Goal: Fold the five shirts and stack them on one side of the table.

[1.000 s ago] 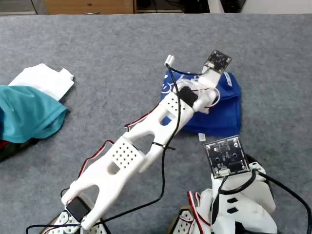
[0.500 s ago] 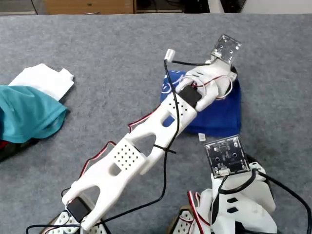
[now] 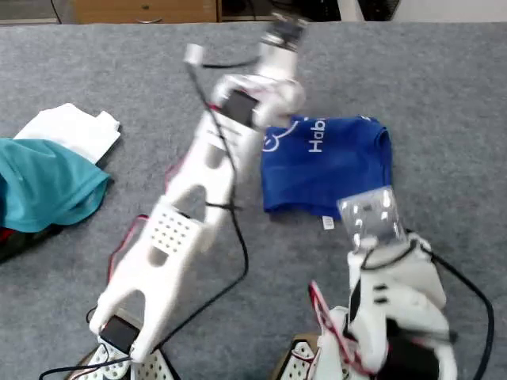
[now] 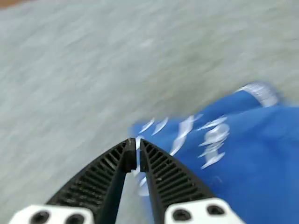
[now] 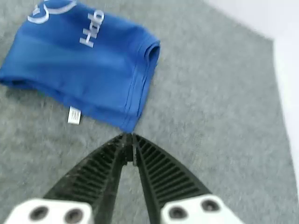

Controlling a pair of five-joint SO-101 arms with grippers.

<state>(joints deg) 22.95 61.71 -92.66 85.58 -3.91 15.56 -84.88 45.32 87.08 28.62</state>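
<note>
A folded blue shirt (image 3: 329, 166) with white print lies flat on the grey table, right of centre. My left arm (image 3: 214, 158) stretches across to the shirt's far left corner. In the left wrist view my left gripper (image 4: 133, 151) is shut and empty, its tips over the printed corner of the blue shirt (image 4: 243, 154). My right arm (image 3: 388, 293) stands at the near edge, below the shirt. My right gripper (image 5: 128, 140) is shut and empty, just short of the near corner of the blue shirt (image 5: 79, 65).
At the left edge a crumpled teal shirt (image 3: 43, 186) lies over a white shirt (image 3: 75, 131), with a dark and red garment (image 3: 9, 237) peeking out beneath. Wooden furniture (image 3: 142, 9) stands behind the table's far edge.
My left arm has lifted off the blue shirt and swung left and farther back, uncovering the shirt. My right arm has shifted slightly at the near edge.
</note>
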